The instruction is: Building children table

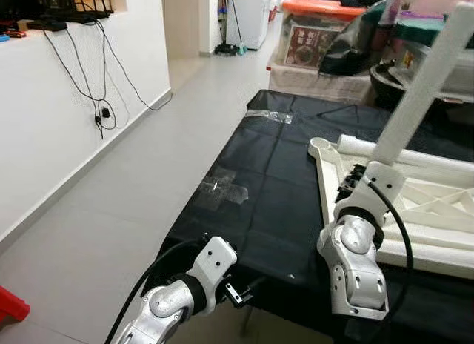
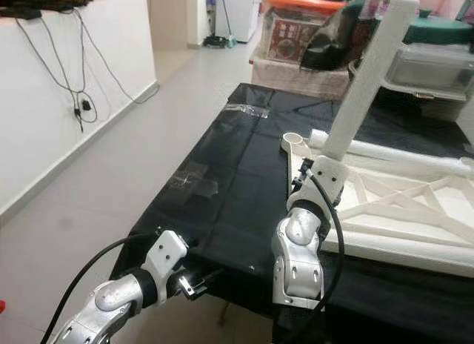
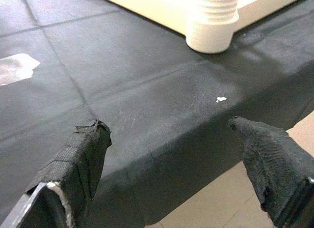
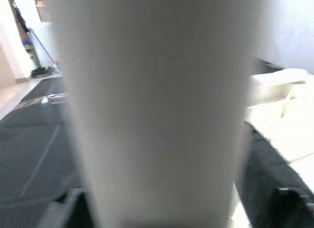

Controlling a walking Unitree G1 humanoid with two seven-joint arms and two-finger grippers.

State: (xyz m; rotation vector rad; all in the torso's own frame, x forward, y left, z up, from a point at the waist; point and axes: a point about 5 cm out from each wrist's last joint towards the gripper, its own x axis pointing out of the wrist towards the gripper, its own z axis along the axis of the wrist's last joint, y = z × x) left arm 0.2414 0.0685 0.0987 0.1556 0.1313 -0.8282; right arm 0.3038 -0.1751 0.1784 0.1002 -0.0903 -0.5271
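A white children's table top point(image 1: 444, 210) lies upside down on a table covered in black cloth point(image 1: 266, 203). My right gripper point(image 1: 363, 177) is shut on a white table leg point(image 1: 422, 84), which rises tilted to the upper right, its lower end near the corner socket point(image 1: 322, 145). In the right wrist view the leg point(image 4: 157, 105) stands close between the fingers point(image 4: 289, 203). My left gripper point(image 3: 167, 127) is open and holds nothing, at the cloth's front edge point(image 1: 244, 292). A threaded white socket point(image 3: 212, 21) lies ahead of it. A second white leg point(image 1: 415, 155) lies on the table top.
Storage boxes, one with an orange lid point(image 1: 318, 10), and dark bags stand behind the table. A white wall with hanging cables point(image 1: 96, 99) runs along the left. Bare grey floor point(image 1: 148, 173) lies between the wall and the table. Clear tape patches point(image 1: 226, 184) stick to the cloth.
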